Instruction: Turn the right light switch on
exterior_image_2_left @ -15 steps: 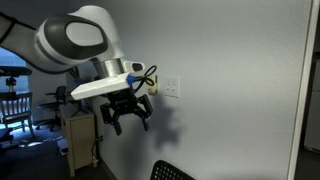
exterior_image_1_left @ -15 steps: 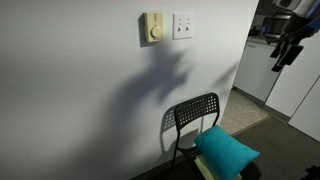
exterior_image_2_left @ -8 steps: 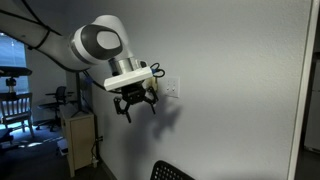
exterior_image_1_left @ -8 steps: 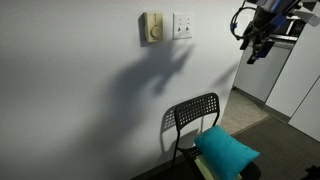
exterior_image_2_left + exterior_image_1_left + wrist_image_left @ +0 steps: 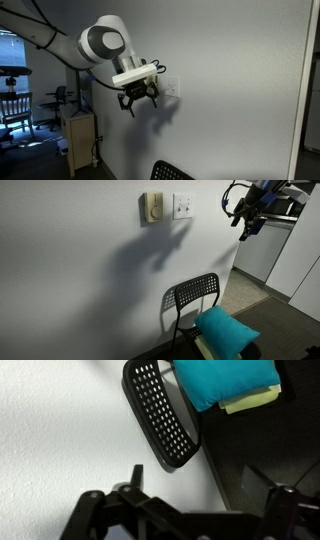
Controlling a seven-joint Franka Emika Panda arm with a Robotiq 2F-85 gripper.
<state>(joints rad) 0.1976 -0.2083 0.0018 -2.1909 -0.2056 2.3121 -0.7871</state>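
Wrist view looks down the bare white wall [image 5: 60, 430] onto a black chair [image 5: 165, 415] and a teal cushion [image 5: 225, 380]. In both exterior views the gripper [image 5: 246, 218] [image 5: 138, 100] hangs with fingers spread, near the switch plate [image 5: 183, 204] [image 5: 172, 88] but not touching it. Open wall lies between them, and a beige dial box [image 5: 153, 208] sits just beside the plate's far edge.
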